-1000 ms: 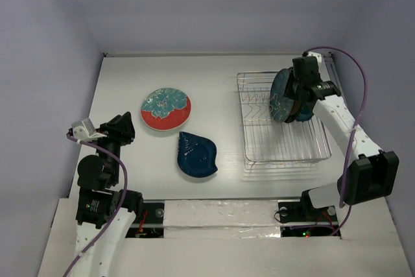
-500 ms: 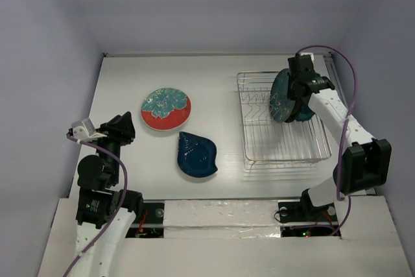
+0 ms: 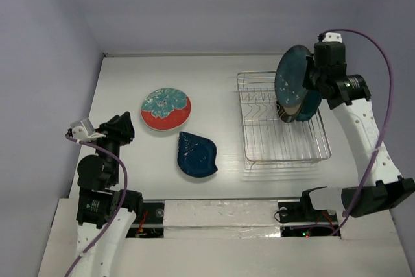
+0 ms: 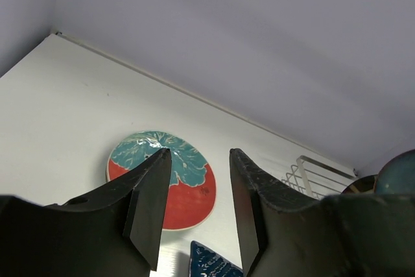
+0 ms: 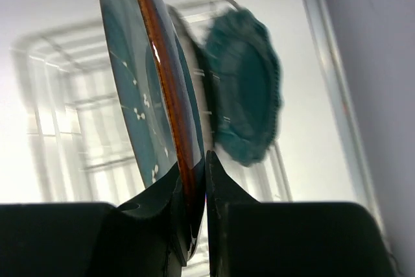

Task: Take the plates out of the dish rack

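**Teal plate in the grip, two plates already out**

Teal glaze and a brown rim mark the plate (image 3: 291, 82) that the right end effector (image 5: 198, 167) pinches by its edge, the jaws narrow and tight on the rim. The plate is held upright above the far right part of the dish rack (image 3: 259, 150), apparently free of the tines. Just behind it, a scalloped teal plate (image 5: 249, 105) stands in the rack; whether another sits beside it cannot be told.

Two plates lie flat on the surface (image 3: 130, 82), well left of the rack: a red-and-teal plate (image 3: 166, 109) and, near it, a dark blue leaf-shaped plate (image 3: 196, 154). The left end effector (image 4: 200, 154) hovers over the left side, its jaws partly apart and holding nothing.

The unloading looks roughly half done. The held plate needs setting down, and at least one more waits in the rack.
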Controlling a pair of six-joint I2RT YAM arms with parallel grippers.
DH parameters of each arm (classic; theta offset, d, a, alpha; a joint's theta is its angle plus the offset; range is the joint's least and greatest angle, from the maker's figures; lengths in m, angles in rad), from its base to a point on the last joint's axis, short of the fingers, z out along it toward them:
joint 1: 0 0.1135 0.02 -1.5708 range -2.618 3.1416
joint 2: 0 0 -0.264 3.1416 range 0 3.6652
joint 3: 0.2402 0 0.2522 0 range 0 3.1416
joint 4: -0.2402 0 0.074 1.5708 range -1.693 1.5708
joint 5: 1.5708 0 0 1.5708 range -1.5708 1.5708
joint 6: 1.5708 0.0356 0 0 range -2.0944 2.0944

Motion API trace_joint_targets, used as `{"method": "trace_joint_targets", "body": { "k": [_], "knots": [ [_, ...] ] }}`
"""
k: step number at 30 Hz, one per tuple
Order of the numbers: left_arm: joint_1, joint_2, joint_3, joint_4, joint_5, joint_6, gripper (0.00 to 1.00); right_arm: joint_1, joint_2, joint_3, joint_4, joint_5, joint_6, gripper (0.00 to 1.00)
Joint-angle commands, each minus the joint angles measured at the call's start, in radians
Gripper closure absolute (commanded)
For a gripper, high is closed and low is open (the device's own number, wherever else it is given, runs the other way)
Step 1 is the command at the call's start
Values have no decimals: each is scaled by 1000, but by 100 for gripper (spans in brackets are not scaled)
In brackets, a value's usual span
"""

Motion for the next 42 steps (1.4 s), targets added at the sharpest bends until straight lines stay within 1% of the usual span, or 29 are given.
{"method": "trace_joint_targets", "body": {
  "k": [1,2,3,5,7,8,9,10,11,12,13,14,16,17,19,21,25,26,27,31,34,35,40,42],
  "knots": [
    [6,-3,-11,52,4,1,62,22,-99,99,147,-120,83,100],
    [6,-4,-11,53,4,1,62,44,-107,90,182,-154,118,100],
    [6,-4,-13,53,4,1,62,56,-115,65,205,-221,140,100],
    [6,-3,-13,53,4,2,62,96,-109,36,277,-272,210,100],
    [6,0,-13,52,4,1,62,182,-78,-19,344,-320,261,100],
    [6,2,-13,52,4,2,62,212,-61,-36,427,-335,314,100],
    [6,5,-13,52,4,1,62,270,-41,-53,473,-364,344,100],
    [6,6,-11,50,4,1,62,294,12,-81,566,-381,376,100],
    [6,12,-13,50,4,-1,61,315,41,-94,617,-404,445,100],
    [6,14,-11,50,4,-1,62,335,74,-105,674,-457,477,100],
    [6,17,-11,50,4,1,62,376,109,-108,772,-478,509,100],
    [6,20,-10,47,4,1,62,395,184,-102,809,-491,564,100],
    [6,22,-11,47,4,-1,61,447,258,-86,877,-513,611,100],
    [6,22,-10,47,4,1,61,459,331,-64,949,-524,655,100],
    [6,23,-10,46,4,1,61,481,397,-47,1004,-551,703,100],
    [6,23,-11,47,4,-1,61,501,485,-36,1105,-570,769,100],
    [6,26,-10,47,4,-1,61,551,591,-59,1216,-567,868,100],
    [6,28,-10,47,4,-1,61,552,611,-67,1277,-570,910,100],
    [6,28,-11,47,4,-1,61,561,631,-72,1303,-573,930,100],
    [6,26,-11,44,4,-2,61,570,704,-73,1356,-551,984,100],
    [6,25,-11,46,4,-2,61,579,733,-59,1339,-544,993,100],
    [6,22,-10,46,4,-1,61,579,749,-50,1307,-539,994,99],
    [6,16,-10,44,4,-2,61,579,773,-32,1233,-531,967,85],
    [6,16,-11,44,4,-1,61,579,781,-4,1161,-521,936,78]
  ]
}}
